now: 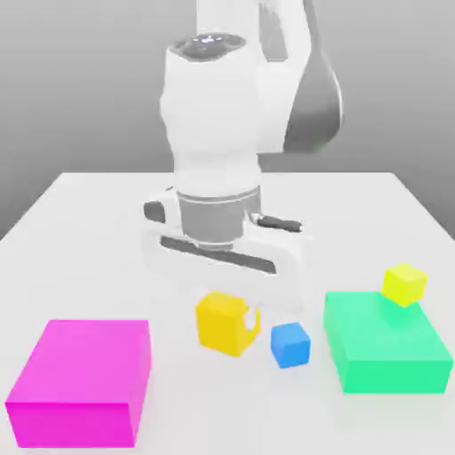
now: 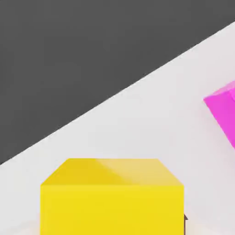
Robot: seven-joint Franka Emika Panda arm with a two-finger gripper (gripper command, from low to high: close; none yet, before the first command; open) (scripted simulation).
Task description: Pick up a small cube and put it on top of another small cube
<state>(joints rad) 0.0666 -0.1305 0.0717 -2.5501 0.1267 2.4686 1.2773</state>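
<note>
A white robot arm is seen standing over a white tabletop, its two-finger gripper pointed downward. The gripper is clenched on the small golden, orange-tinged yellow cube, which is found directly beneath the hand, near the middle of the table toward the near edge; a light-coloured finger is observed against the cube's side on the exterior view's right. Whether the cube rests on the surface or is lifted clear cannot be told. In the hand view the same cube is recorded close to the camera, with the white tabletop behind it. A small blue cube is noted just beside the golden cube, on the exterior view's right, apart from it. Farther right a large flat green block is placed, and a small paler lemon-yellow cube sits at its far edge. A large flat magenta block is located at the near left, and its corner is registered in the hand view.
</note>
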